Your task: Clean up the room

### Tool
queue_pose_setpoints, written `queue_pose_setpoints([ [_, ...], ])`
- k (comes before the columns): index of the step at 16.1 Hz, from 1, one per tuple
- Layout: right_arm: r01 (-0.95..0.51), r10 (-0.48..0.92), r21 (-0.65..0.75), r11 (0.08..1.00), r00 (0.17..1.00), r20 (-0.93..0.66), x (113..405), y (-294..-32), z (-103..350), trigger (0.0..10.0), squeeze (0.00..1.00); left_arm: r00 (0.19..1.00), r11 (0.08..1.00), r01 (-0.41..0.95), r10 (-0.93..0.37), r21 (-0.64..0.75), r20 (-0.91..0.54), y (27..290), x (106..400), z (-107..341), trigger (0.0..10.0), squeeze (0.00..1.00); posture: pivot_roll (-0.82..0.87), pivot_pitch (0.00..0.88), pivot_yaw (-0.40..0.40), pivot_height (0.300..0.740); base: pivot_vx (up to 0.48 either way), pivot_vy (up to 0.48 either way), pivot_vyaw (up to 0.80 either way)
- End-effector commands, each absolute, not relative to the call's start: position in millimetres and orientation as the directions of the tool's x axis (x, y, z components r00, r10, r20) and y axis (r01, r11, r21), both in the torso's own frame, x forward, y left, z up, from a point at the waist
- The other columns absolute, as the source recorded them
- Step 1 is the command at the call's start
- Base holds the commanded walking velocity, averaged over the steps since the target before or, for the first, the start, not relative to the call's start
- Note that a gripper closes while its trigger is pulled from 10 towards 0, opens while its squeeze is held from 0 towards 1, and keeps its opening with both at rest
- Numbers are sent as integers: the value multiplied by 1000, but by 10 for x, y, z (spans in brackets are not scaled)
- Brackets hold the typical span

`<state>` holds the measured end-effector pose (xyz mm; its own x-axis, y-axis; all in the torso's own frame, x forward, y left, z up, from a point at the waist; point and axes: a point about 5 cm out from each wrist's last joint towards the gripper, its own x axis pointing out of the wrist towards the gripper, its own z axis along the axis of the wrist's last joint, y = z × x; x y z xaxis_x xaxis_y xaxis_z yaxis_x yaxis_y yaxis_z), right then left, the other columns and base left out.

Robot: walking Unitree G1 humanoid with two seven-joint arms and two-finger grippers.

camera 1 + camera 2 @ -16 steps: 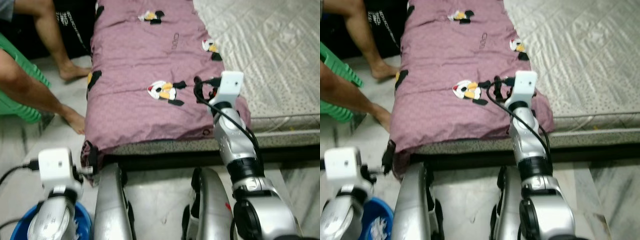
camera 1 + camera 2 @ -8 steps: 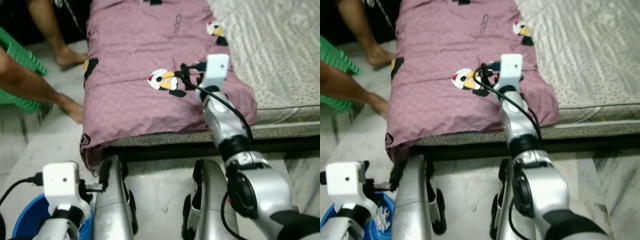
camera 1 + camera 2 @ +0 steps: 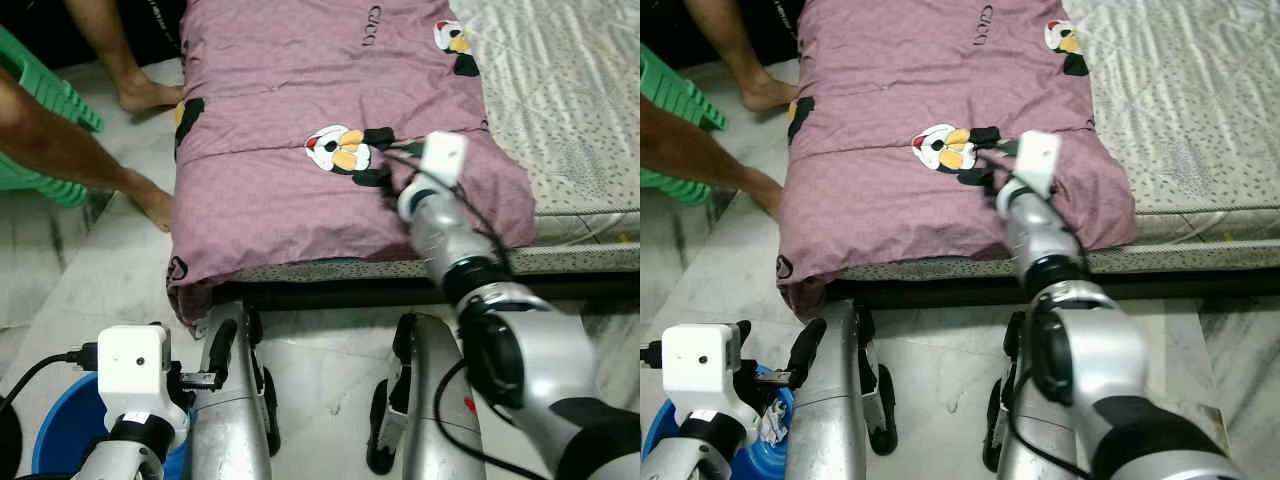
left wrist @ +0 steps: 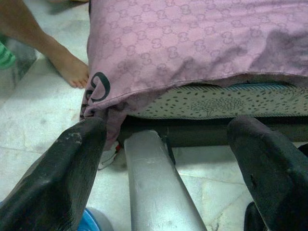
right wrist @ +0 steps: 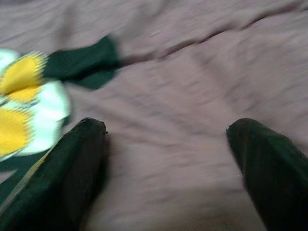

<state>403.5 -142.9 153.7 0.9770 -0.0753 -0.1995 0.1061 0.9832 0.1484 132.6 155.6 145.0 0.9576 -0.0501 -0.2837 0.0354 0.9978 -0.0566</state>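
Lowered since before, right gripper (image 5: 163, 159) spread over purple blanket (image 3: 300, 120); person's foot (image 3: 155, 205) seemingly nearby.

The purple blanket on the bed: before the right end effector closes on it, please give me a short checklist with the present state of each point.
1. Right end effector open: ok, fingers spread wide.
2. It is over the purple blanket, beside the penguin print: ok.
3. Fingers touching the cloth: cannot tell, the wrist view is blurred.
4. Person's foot away from the right arm: ok, it is on the floor at the blanket's left.
5. Left end effector idle: ok, open and low by the blue bucket.
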Motion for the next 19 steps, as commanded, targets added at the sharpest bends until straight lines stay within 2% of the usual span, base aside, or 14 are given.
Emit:
queue_pose_setpoints([
  [1, 185, -146, 153, 971, 961, -237, 3997, -1606, 1437, 10000, 478, 954, 999, 34, -45, -41, -296, 1565, 1332, 1425, 10000, 0, 256, 321, 32, 543, 0, 0, 0],
  [4, 272, -243, 95, 958, 940, -240, 3923, -1949, 1351, 10000, 478, 960, 998, 42, -52, -42, -276, 1540, 1446, 1403, 10000, 0, 224, 286, 28, 543, 0, 0, 0],
  [5, 350, -323, 51, 936, 905, -276, 3817, -2200, 1219, 10000, 475, 961, 998, 46, -56, -40, -271, 1537, 1486, 1392, 10000, 0, 207, 269, 28, 543, 0, 0, 0],
  [10, 522, -474, 31, 853, 797, -373, 3392, -2671, 749, 10000, 475, 966, 999, 50, -54, -22, -251, 1582, 1695, 1325, 10000, 0, 147, 190, 32, 543, 0, 0, 0],
  [11, 526, -476, 37, 850, 796, -374, 3344, -2673, 696, 10000, 478, 967, 999, 49, -52, -20, -249, 1584, 1721, 1315, 10000, 0, 131, 171, 33, 543, 0, 0, 0],
  [14, 382, -345, 97, 919, 899, -269, 3212, -2393, 694, 10000, 518, 978, 999, 42, -43, -12, -204, 1583, 1921, 1290, 10000, 0, 68, 92, 30, 543, 0, 0, 0],
  [15, 285, -265, 81, 955, 943, -200, 3154, -2235, 770, 10000, 1000, 982, 999, 36, -37, -12, -187, 1589, 1974, 1289, 10000, 0, 44, 66, 29, 543, 0, 0, 0],
  [16, 181, -173, 48, 982, 975, -143, 3093, -2061, 830, 10000, 1000, 985, 1000, 25, -26, -10, -173, 1606, 2028, 1277, 10000, 0, 27, 47, 28, 543, 0, 0, 0],
  [19, 35, -26, 72, 997, 992, -126, 2939, -1739, 926, 10000, 1000, 988, 1000, 5, -6, -10, -152, 1645, 2131, 1219, 10000, 0, -25, 0, 44, 543, 0, 0, 0],
])
